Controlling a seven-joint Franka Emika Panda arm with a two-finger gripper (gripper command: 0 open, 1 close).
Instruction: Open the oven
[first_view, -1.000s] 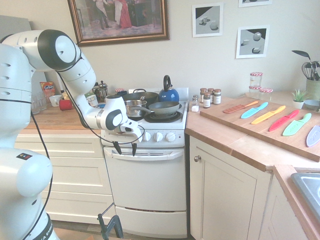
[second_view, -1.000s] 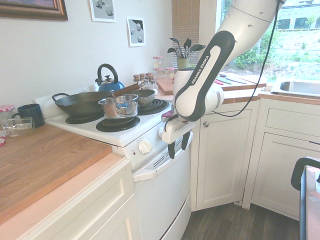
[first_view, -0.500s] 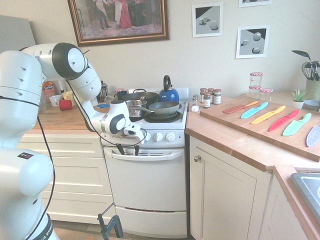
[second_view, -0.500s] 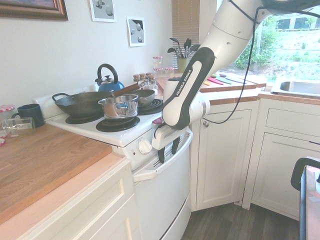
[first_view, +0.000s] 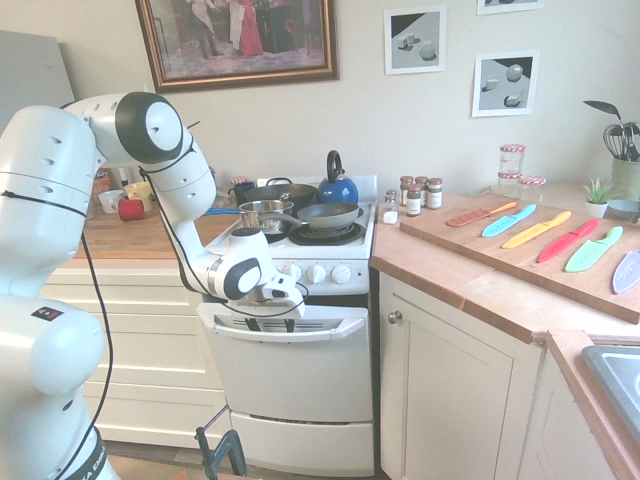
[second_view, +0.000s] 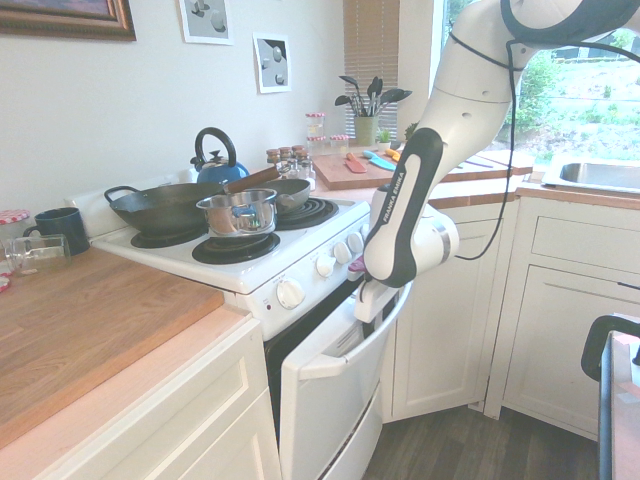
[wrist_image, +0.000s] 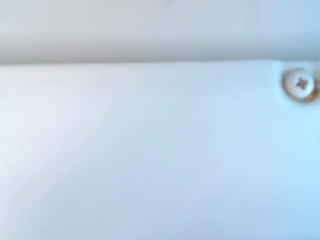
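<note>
The oven (first_view: 300, 385) is a small white stove with a row of knobs (first_view: 318, 272) under the hob. Its door (second_view: 330, 410) stands tilted out at the top, with a dark gap (second_view: 300, 335) behind it. My gripper (first_view: 272, 318) sits on the middle part of the door's white bar handle (first_view: 335, 322). In the second exterior view the gripper (second_view: 372, 305) presses down at the handle (second_view: 345, 352) from above. The wrist view shows only a blurred white oven panel (wrist_image: 150, 150) with one screw (wrist_image: 300, 84).
Pans (first_view: 325, 213), a steel pot (second_view: 238, 212) and a blue kettle (first_view: 337, 186) stand on the hob. A cream cabinet door with a round knob (first_view: 394, 317) flanks the oven on one side, drawers (first_view: 130, 340) on the other. A board with coloured knives (first_view: 540, 235) lies on the counter.
The gripper came down onto the handle and moved outward and down. The oven door, shut in both earlier moments, now stands partly open.
</note>
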